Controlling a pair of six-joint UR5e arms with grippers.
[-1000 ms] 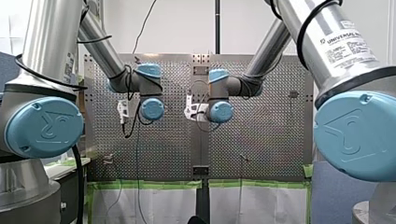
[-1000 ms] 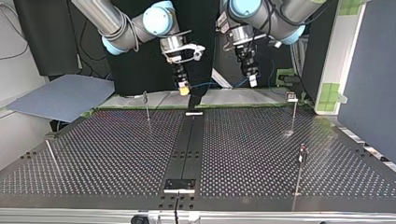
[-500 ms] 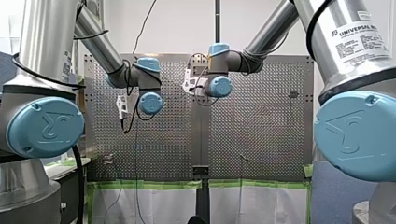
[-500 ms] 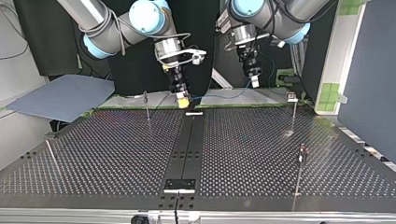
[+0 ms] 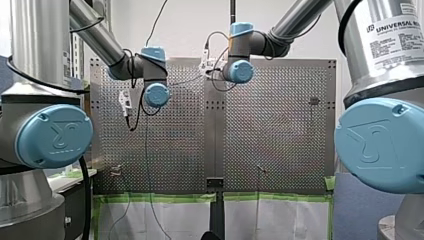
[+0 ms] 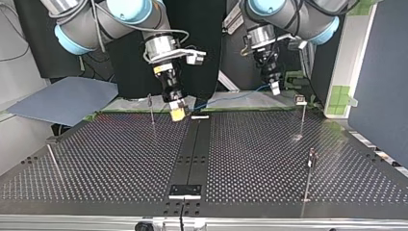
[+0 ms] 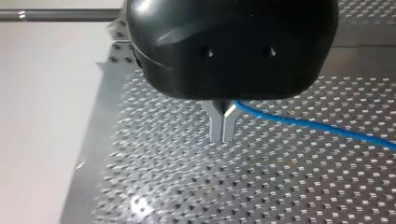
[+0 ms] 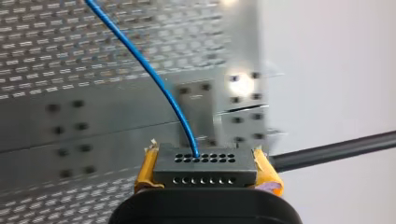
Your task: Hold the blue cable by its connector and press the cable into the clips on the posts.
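My right pincer (image 8: pixel 205 157) holds the blue cable (image 8: pixel 154 77) by its dark grey connector (image 8: pixel 205 173). In the right wrist view, its yellow pads (image 8: pixel 148 168) press on the two ends of the block, so it is open only as wide as the connector. The cable leaves one hole in the connector's face and curves away ahead of the pincer.

In the top view this pincer hangs over the far edge of the perforated tabletop (image 6: pixel 120 159), at about 12 o'clock. A thin post (image 6: pixel 152 109) stands near it at its 9 o'clock. From the pincer the cable runs between 2 and 3 o'clock, off the surface, to my left pincer (image 6: pixel 274 88). That one hangs beyond the far edge, at about 1 o'clock.

In the left wrist view the left pincer's metal fingers (image 7: pixel 217 123) are closed flat together. The cable comes out at their side, near their base, and trails off over the tabletop, so they are clamped on it.

Two posts with clips stand toward 3 o'clock in the top view, a farther post (image 6: pixel 300 100) and a nearer post (image 6: pixel 312 156). The cable is apart from both.
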